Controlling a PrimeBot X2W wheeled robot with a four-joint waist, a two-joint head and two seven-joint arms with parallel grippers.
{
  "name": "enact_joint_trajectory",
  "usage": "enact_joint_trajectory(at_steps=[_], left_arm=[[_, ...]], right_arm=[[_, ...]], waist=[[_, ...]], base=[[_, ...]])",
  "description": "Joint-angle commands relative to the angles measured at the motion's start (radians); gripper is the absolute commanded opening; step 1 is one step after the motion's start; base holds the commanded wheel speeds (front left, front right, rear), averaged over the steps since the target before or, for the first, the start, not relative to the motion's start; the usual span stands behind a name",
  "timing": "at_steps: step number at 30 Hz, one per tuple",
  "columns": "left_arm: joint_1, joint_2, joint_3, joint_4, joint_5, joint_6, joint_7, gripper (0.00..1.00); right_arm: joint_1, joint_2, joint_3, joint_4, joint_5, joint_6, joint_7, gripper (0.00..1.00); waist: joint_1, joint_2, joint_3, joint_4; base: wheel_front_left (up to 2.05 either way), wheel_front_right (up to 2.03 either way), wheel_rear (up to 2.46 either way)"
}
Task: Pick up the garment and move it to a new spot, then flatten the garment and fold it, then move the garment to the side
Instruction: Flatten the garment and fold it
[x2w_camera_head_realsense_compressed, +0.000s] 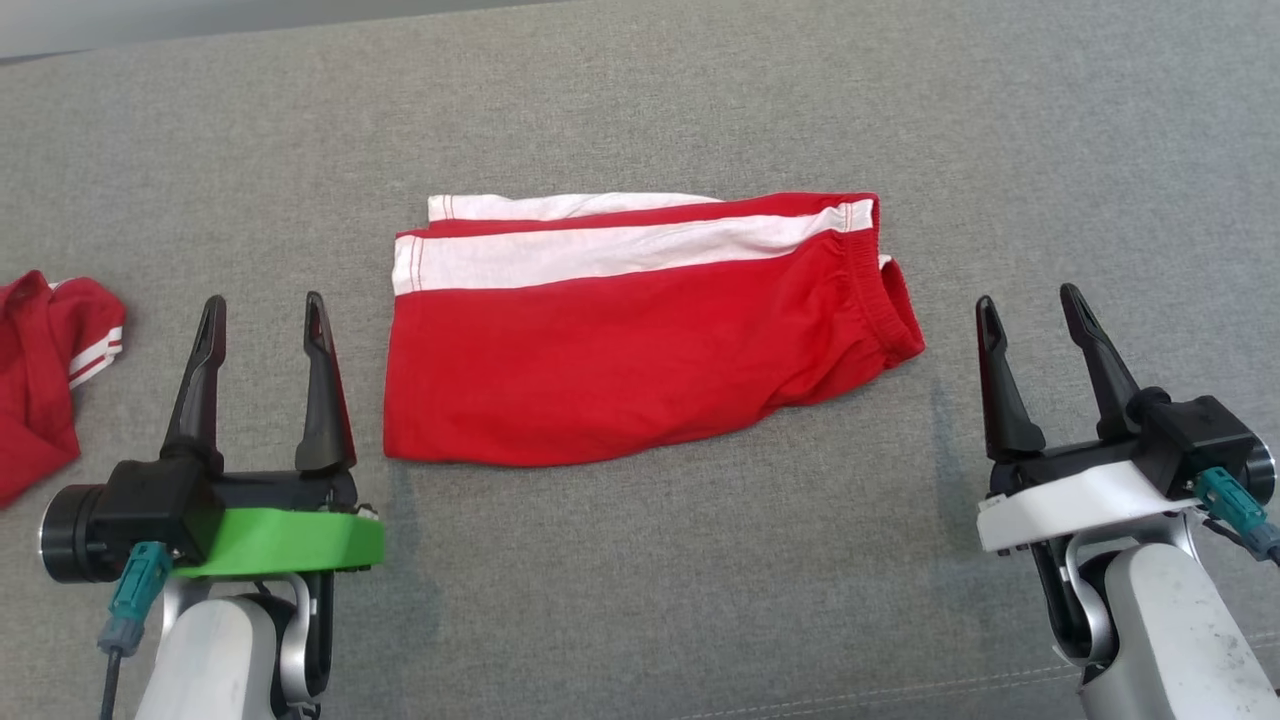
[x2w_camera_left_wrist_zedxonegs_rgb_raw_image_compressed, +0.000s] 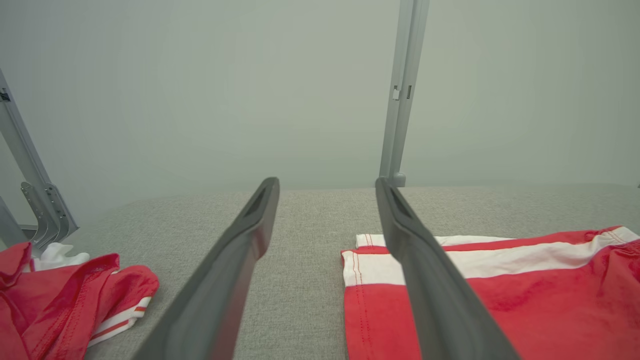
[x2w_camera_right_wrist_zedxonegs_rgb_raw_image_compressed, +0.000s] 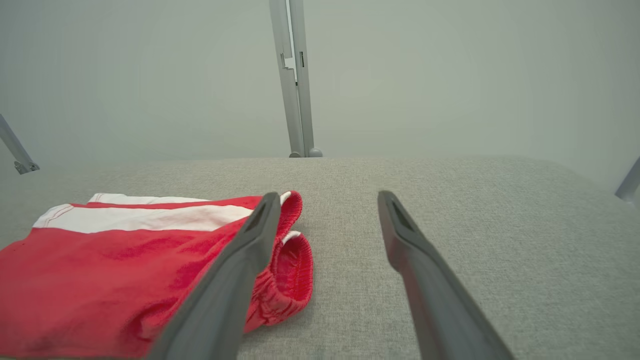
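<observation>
The shorts (x2w_camera_head_realsense_compressed: 640, 350) lie only loosely folded in half on the worktop (x2w_camera_head_realsense_compressed: 700, 600) between the left pincer (x2w_camera_head_realsense_compressed: 265, 300) and right pincer (x2w_camera_head_realsense_compressed: 1028, 296), both wide open and empty, so straightening and more folding seem left before the move to the side.

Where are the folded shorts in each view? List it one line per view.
Head view: shorts in the middle of the picture.
Left wrist view: shorts at the lower right.
Right wrist view: shorts at the lower left.
Shared landmark: the white stripe along their far edge.
</observation>
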Motion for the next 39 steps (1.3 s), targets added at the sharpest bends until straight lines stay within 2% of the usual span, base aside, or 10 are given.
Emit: enact_joint_trajectory(at_steps=[1, 9, 16, 21, 30, 31, 33, 34, 39], left_arm=[[0.006, 0.003, -0.004, -0.003, 0.001, 0.001, 0.003, 1.00], [-0.034, -0.008, -0.032, 0.005, -0.001, -0.010, 0.009, 1.00], [-0.062, -0.025, -0.052, 0.026, -0.005, -0.015, 0.003, 1.00], [-0.070, -0.032, -0.058, 0.037, -0.009, -0.017, 0.000, 1.00], [-0.084, -0.033, -0.058, 0.054, -0.013, -0.025, -0.005, 1.00], [-0.085, -0.032, -0.057, 0.055, -0.013, -0.024, -0.006, 1.00], [-0.086, -0.029, -0.055, 0.057, -0.012, -0.023, -0.006, 1.00], [-0.087, -0.028, -0.054, 0.057, -0.011, -0.023, -0.006, 1.00], [-0.084, -0.023, -0.050, 0.056, -0.010, -0.020, -0.008, 1.00]], right_arm=[[0.003, -0.007, -0.003, 0.011, 0.006, 0.000, -0.001, 1.00], [-0.101, -0.005, 0.039, 0.105, 0.032, 0.000, 0.034, 1.00], [-0.192, 0.005, 0.054, 0.212, 0.040, 0.000, 0.124, 1.00], [-0.201, 0.009, 0.027, 0.274, 0.042, 0.000, 0.180, 1.00], [-0.164, 0.027, -0.004, 0.354, 0.085, 0.000, 0.178, 1.00], [-0.163, 0.029, 0.009, 0.359, 0.095, 0.000, 0.178, 0.85], [-0.166, 0.030, 0.030, 0.364, 0.122, 0.000, 0.166, 0.24], [-0.167, 0.027, 0.038, 0.369, 0.129, 0.000, 0.162, 0.00], [-0.165, 0.005, 0.054, 0.373, 0.179, -0.001, 0.144, 0.00]], waist=[[0.0000, 0.0000, 0.004, 0.007], [0.0000, 0.0000, 0.031, 0.051], [0.0000, 0.0000, 0.054, 0.088], [0.0000, 0.0000, 0.068, 0.098], [0.0000, 0.0000, 0.075, 0.094], [0.0000, 0.0000, 0.074, 0.092], [0.0000, 0.0000, 0.072, 0.088], [0.0000, 0.0000, 0.071, 0.086], [0.0000, 0.0000, 0.066, 0.076]], base=[[0.00, 0.00, 0.00], [0.00, 0.00, 0.00], [0.00, 0.00, 0.00], [0.00, 0.00, 0.00], [0.00, 0.00, 0.00], [0.00, 0.00, 0.00], [0.00, 0.00, 0.00], [0.00, 0.00, 0.00], [0.00, 0.00, 0.00]])
